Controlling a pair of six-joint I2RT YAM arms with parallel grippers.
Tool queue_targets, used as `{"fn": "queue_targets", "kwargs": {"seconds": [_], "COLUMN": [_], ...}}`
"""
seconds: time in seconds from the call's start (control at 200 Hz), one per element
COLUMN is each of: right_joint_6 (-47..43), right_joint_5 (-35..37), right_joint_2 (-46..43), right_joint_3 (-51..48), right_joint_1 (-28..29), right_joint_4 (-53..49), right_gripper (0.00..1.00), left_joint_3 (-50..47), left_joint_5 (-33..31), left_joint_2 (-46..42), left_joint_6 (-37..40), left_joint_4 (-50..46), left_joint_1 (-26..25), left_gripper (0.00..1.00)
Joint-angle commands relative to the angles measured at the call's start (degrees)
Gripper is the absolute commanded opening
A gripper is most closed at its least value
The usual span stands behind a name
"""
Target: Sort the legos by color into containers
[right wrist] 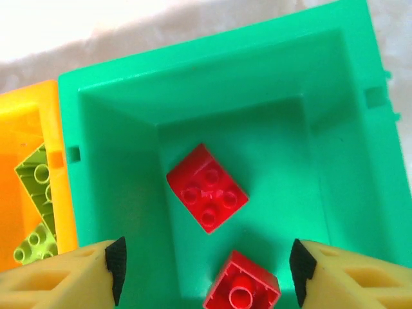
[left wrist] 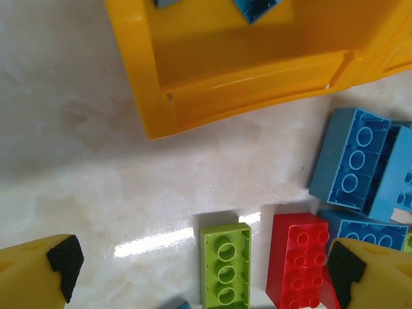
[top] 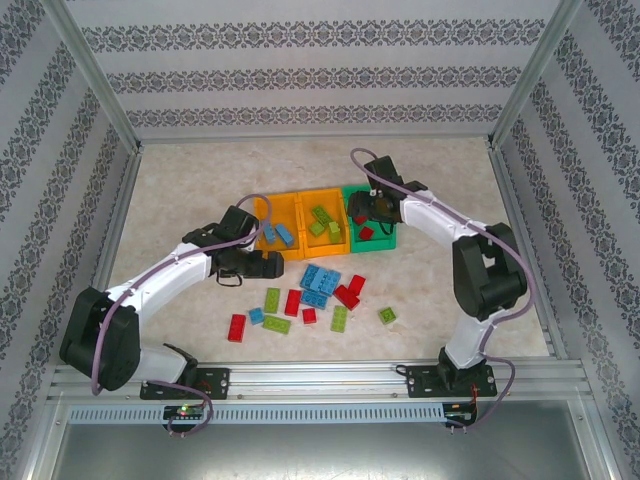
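Orange bins (top: 322,193): two; green bin (top: 372,246): one. Red bricks (right wrist: 207,187) in green bin: two. Loose on table (top: 200,180): lime bricks (top: 272,299), four; red, about five.

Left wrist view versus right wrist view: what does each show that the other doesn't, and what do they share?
Left wrist: a loose lime green brick, red brick and blue brick cluster on the table, beside an orange bin holding blue bricks.
Right wrist: a green bin holding two red bricks, beside a neighbouring orange bin with lime green bricks.
Shared: left gripper and right gripper open, empty.
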Motion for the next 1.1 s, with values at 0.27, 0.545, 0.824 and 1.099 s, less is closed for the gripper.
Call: {"fn": "queue_targets", "kwargs": {"seconds": [0.27, 0.545, 0.824, 1.099], "right_joint_6": [0.9, 0.8, -0.5, -1.6], "right_joint_5": [2.9, 2.7, 2.7, 2.0], "right_joint_2": [-16.4, -19.1, -20.4, -21.3], "right_joint_3": [-13.5, -18.1, -21.1, -24.2], "right_joint_1": [0.9, 0.8, 0.2, -1.6], "right_joint_4": [-1.2, -0.4, 1.4, 2.7], "right_gripper": [0.84, 0.86, 0.88, 0.89], "left_joint_3": [-3.1, -4.1, -8.5, -9.4], "left_joint_5": [-0.7, -0.7, -1.5, -1.3], "left_joint_2": [-5.0, -4.2, -7.3, -5.1], "left_joint_6": [-11.0, -18.2, -26.6, -30.2], "left_joint_4": [-11.2, -12.9, -11.3, -8.7], "left_joint_1": [-3.1, -8.7, -11.2, -13.0], "left_gripper": [0.87, 0.77, 0.58, 0.54]}}
